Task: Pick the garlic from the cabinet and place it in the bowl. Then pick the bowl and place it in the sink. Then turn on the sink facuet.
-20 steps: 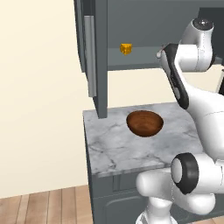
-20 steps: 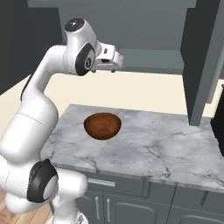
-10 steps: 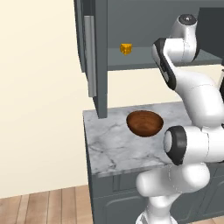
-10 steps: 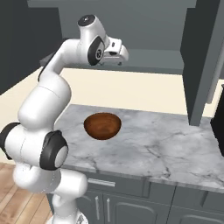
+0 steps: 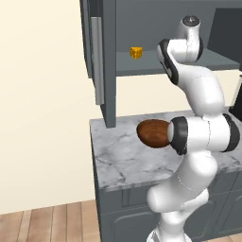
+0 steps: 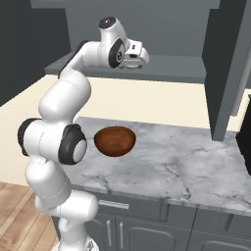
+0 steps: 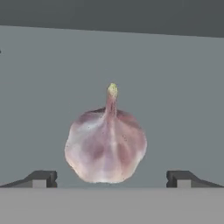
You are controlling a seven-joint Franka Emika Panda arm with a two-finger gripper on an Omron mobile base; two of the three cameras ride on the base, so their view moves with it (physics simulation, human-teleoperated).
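Straight ahead in the hand view, the garlic point(image 7: 106, 144) is a plump, pinkish-white papery bulb with a thin stem tipped yellow-green, sitting on the smooth grey shelf of the open cabinet point(image 5: 156, 28); a small yellow block point(image 5: 136, 52) sits further left on that shelf; the glossy wooden bowl point(image 6: 115, 140) rests on the veined marble counter point(image 6: 186, 166) below; the gripper point(image 7: 112, 178) is spread wide, its fingertips point(image 7: 41, 178) flanking the bulb without touching it.

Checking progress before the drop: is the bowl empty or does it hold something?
Empty: the bowl shows bare wood inside, and the garlic sits ahead of the gripper.
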